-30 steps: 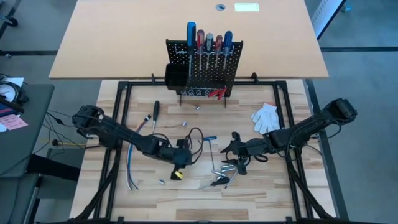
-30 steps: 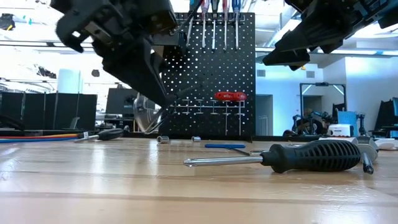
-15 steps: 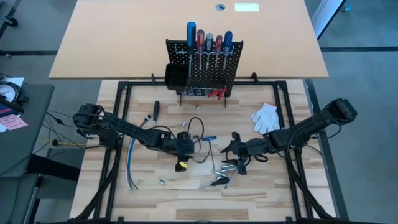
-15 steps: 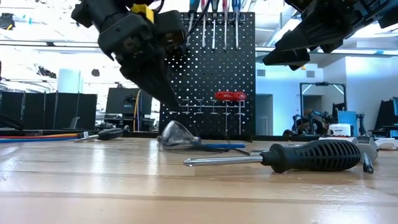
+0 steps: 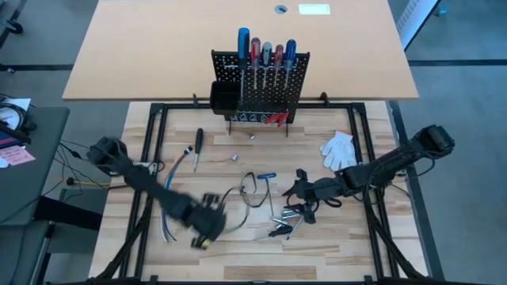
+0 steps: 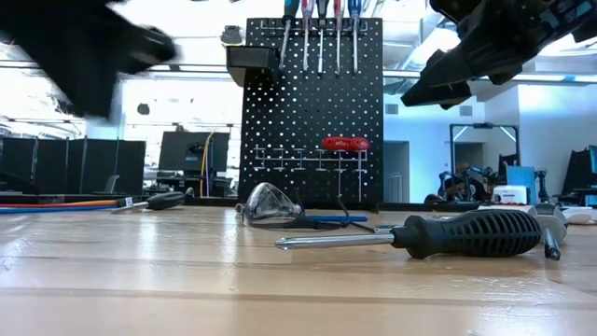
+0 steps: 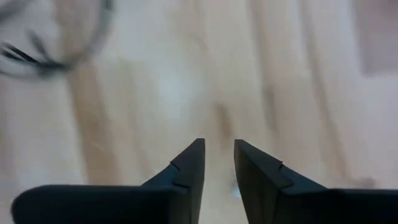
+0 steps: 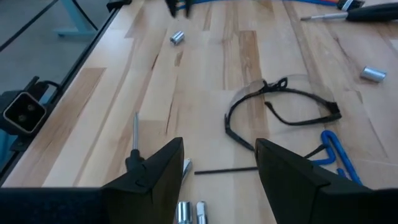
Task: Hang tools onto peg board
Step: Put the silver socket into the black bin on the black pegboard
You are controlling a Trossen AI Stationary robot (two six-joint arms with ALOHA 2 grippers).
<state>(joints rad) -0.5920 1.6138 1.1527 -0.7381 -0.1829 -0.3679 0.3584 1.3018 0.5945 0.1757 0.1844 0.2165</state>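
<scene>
The left gripper (image 5: 207, 228) hovers near-left over the bench (image 5: 238, 245), jaws slightly parted, empty; the right gripper (image 5: 302, 192) waits released above the tools (image 5: 281, 223).

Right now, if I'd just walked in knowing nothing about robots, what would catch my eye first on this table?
Probably the peg board at the table's far edge, with colourful screwdrivers lined along its top. Next, the scatter on the wood: safety glasses at the centre, a white glove to the right, and a black-handled screwdriver lying in front. The left gripper is a blur near the front; the right gripper hovers open over small tools.
</scene>
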